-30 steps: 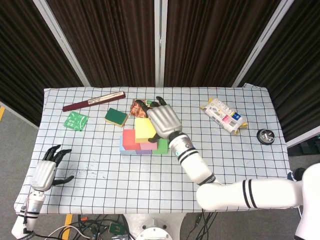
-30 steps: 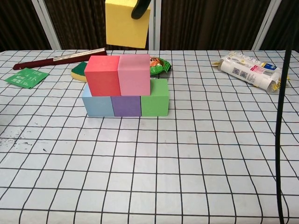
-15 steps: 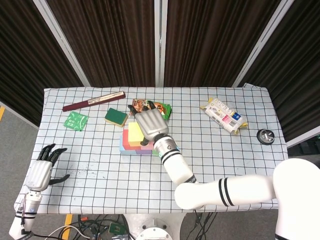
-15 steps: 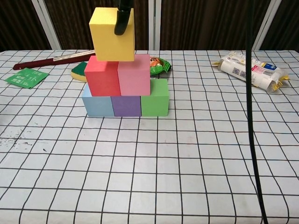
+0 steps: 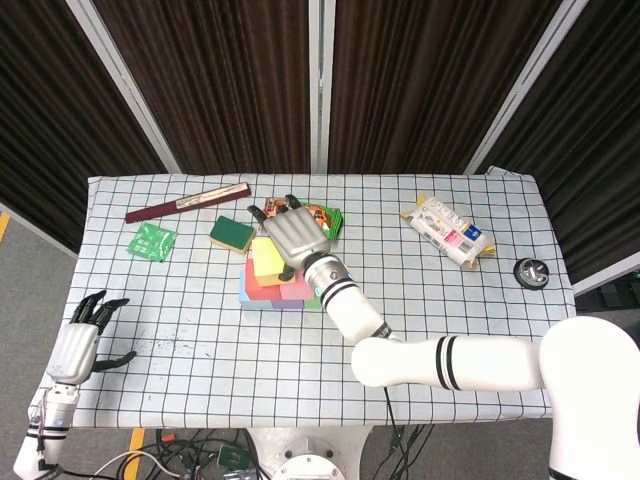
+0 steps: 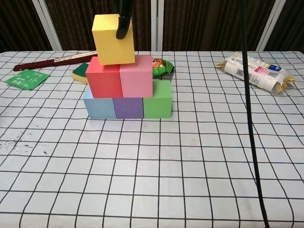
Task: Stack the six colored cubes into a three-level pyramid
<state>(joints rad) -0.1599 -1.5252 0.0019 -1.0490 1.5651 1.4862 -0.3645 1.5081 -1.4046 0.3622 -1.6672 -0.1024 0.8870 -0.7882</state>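
The right hand [image 5: 293,233] grips the yellow cube [image 6: 113,39] (tilted, left of centre); level it rightward before letting go.

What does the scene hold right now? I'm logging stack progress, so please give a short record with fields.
bottom level: blue cube, purple cube, green cube
middle level: red cube, pink cube
top: yellow cube, tilted, over the red cube
right robot hand: holds the yellow cube
left robot hand: holds nothing, at the table's edge
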